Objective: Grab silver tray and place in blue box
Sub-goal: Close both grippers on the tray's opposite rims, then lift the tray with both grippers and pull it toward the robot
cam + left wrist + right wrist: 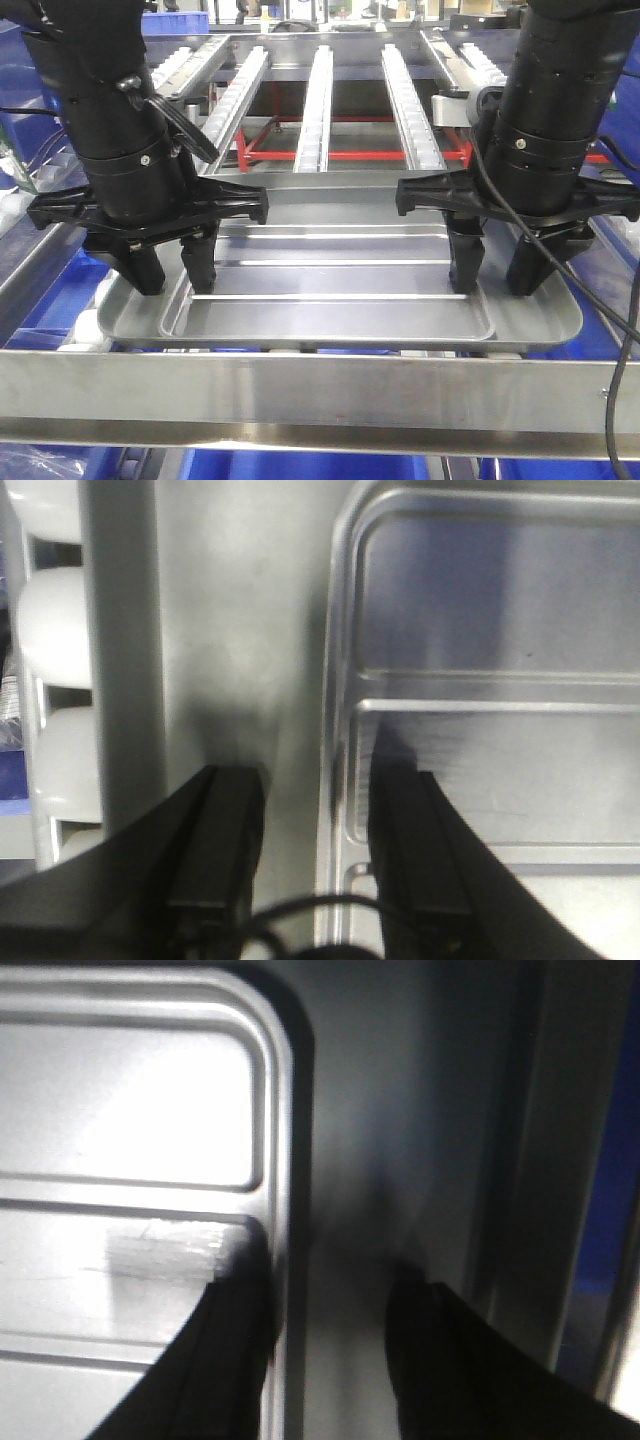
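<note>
The silver tray [340, 300] lies flat on the roller rack, just behind the front steel rail. My left gripper [172, 270] stands open over the tray's left end. In the left wrist view the gripper [315, 815] has one finger outside the tray [500, 630] and one inside it, with the rim between them. My right gripper [497, 275] stands open over the right end in the same way. The right wrist view shows the gripper [330, 1320] straddling the tray [130, 1090] rim. The blue box shows only as a blue strip [300, 466] under the front rail.
A wide steel rail [320, 395] crosses in front of the tray. Roller tracks [318, 100] and a red frame [350, 155] lie behind it. Blue crates [25, 110] stand at the left, and white rollers [50, 630] run beside the tray's left end.
</note>
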Controlling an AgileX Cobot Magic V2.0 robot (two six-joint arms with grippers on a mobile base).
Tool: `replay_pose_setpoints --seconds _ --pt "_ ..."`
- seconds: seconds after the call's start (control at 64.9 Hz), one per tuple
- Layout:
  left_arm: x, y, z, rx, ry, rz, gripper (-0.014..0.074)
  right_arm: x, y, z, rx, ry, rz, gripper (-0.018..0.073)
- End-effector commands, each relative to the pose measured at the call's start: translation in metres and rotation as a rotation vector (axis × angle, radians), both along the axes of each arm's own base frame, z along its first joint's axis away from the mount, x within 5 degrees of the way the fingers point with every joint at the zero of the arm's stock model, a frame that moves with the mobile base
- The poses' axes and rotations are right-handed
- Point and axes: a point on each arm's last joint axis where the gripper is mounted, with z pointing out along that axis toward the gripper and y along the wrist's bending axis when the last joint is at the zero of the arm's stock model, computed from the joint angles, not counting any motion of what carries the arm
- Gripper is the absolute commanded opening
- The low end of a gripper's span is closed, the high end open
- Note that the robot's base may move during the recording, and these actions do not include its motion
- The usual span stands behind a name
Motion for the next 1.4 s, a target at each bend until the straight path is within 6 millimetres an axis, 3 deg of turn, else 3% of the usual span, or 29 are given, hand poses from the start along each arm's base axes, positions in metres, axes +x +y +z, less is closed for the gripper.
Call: replay_pose_setpoints --seconds 0.0,0.416,0.616,0.724,0.97,1.386 --pt "0.0017 -0.0056 0.0222 -0.055 -0.07 -0.004 0.02 0.0033 0.0003 0.0172 0.026 -0.057 -0.004 0.0401" --pt "0.0015 -0.0053 0.022 -0.053 -0.067 -0.004 0.0195 0.0043 0.0019 0.0133 0.03 -0.058 -0.003 0.037" --pt "0.0015 -0.0053 0.022 -0.053 -0.067 -0.004 0.0095 0.0043 0.0019 0.0133 0.03 -0.058 -0.003 0.0364" --pt "0.0015 -0.0053 0.022 -0.053 -0.067 -0.004 0.0024 0.0043 0.0019 0.0133 0.03 -0.058 -0.003 0.03" --pt "0.0014 -0.0052 0.0219 -0.051 -0.066 -0.004 -0.0106 0.0037 0.0016 0.013 0.027 -0.05 -0.003 0.0055" --pt "0.0012 -0.0052 0.0218 -0.052 -0.063 -0.002 -0.0104 0.0038 0.0017 0.0131 0.027 -0.052 -0.003 0.0057"
